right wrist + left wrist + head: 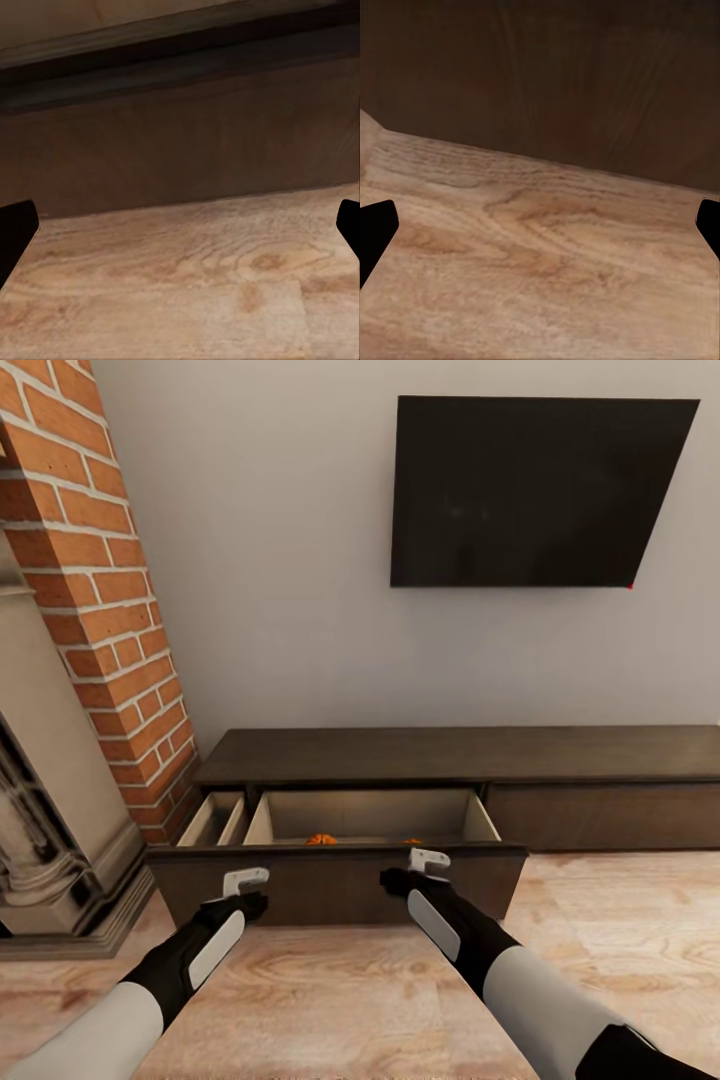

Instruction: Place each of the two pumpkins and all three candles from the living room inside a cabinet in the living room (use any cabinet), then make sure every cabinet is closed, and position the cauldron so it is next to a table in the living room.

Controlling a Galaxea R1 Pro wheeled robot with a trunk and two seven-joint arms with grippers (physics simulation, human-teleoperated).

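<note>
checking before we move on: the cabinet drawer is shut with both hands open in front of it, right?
Not quite. The head view shows the cabinet drawer pulled open, something orange inside. The left hand and right hand are open before it.

Both arms share one build. In the head view the left arm (150, 985), entering from 7 o'clock, has a pale grey-white rounded upper segment, then a glossy black forearm with a long white oval panel set into its top. The right arm (520, 975), entering from 5 o'clock, repeats this: black at the elbow, a white sleeve-like section, then black with the same white panel. Each ends in a small white, boxy bracket with a dark slot at the wrist: left claw (246, 881), right claw (428, 861). In both wrist views, the fingertips (375, 232) (15, 232) are plain matte black, blunt wedges.
</note>
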